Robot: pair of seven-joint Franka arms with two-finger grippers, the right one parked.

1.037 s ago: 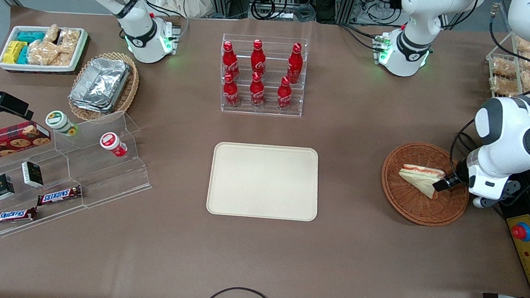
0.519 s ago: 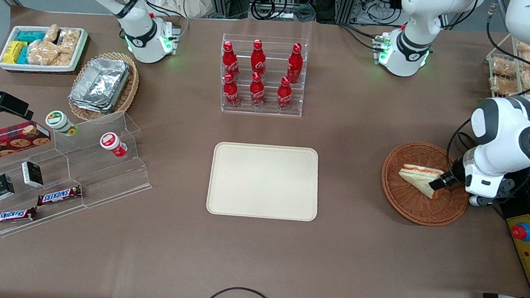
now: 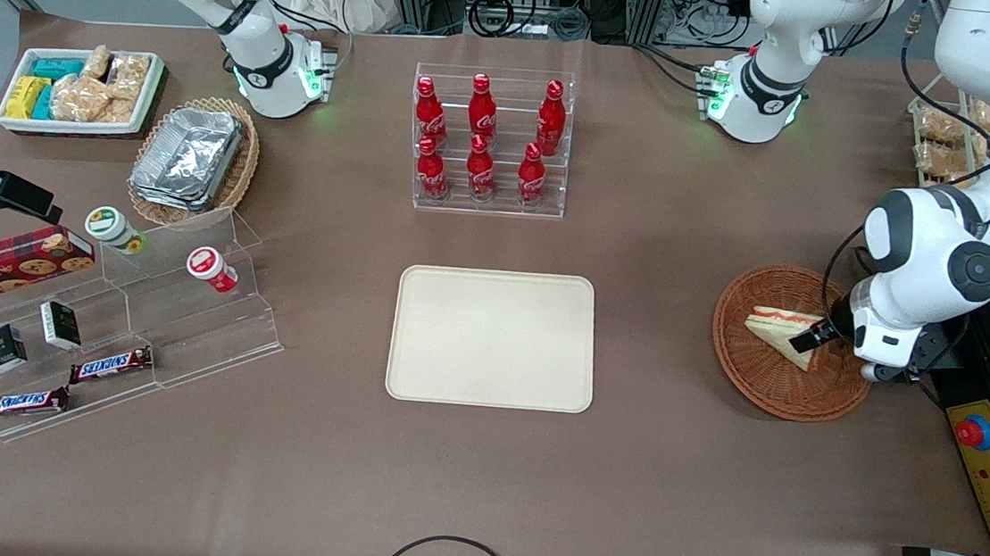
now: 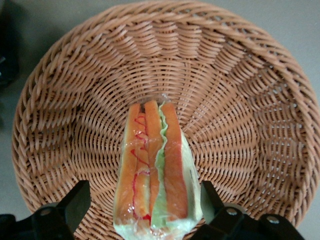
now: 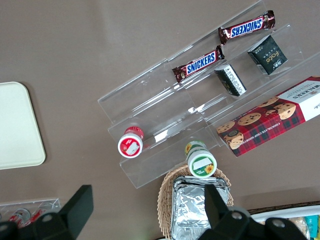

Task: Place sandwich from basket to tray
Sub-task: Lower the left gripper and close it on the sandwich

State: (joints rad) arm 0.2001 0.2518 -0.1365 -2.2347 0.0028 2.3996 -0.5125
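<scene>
The sandwich (image 3: 779, 330) is a wrapped white-bread wedge with red-orange and green filling. It lies in the round reddish-brown wicker basket (image 3: 755, 381) at the working arm's end of the table. My left gripper (image 3: 805, 338) is down in the basket and open, one finger on each side of the sandwich's end. The left wrist view shows the sandwich (image 4: 152, 170) between the two dark fingers (image 4: 75, 202), each with a gap to the wrap, and the basket weave (image 4: 240, 125) all round. The cream-beige tray (image 3: 493, 337) lies bare at the table's middle.
A clear rack of red cola bottles (image 3: 489, 141) stands farther from the camera than the tray. A black box with a red stop button (image 3: 974, 434) lies beside the basket. Clear snack shelves (image 3: 115, 316), a foil-tray basket (image 3: 192, 160) and a white snack bin (image 3: 81, 90) sit toward the parked arm's end.
My left arm has shifted a little toward the tray, and the gripper has slid further along the sandwich. The sandwich and basket have not moved.
</scene>
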